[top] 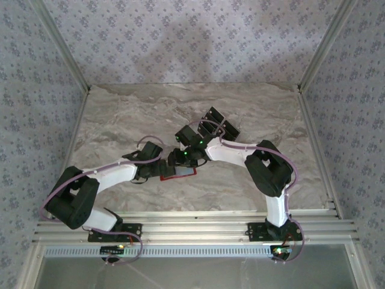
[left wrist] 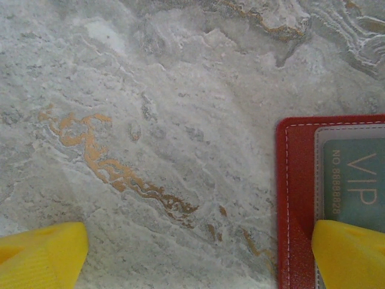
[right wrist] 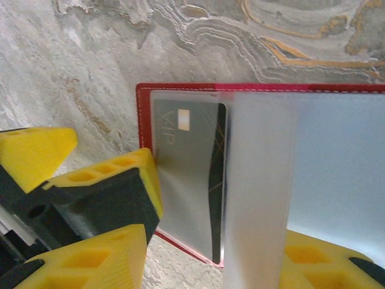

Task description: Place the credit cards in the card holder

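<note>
The small red folding wallet (left wrist: 298, 198) lies open on the marbled grey desk (left wrist: 150, 120). Its near corner is overlapped by the right-hand finger of the left gripper (left wrist: 198, 247), whose yellow fingers are spread wide. In the right wrist view a dark card marked VIP (right wrist: 192, 174) is seen inside a clear sleeve, partly veiled by a frosted plastic flap (right wrist: 258, 180). The flap is raised between the parted fingers of the right gripper (right wrist: 213, 241); contact with either finger cannot be made out. From above, the wallet is largely covered by both grippers, and loose thin black rectangular cards (top: 221, 124) are fanned beyond the right gripper.
</note>
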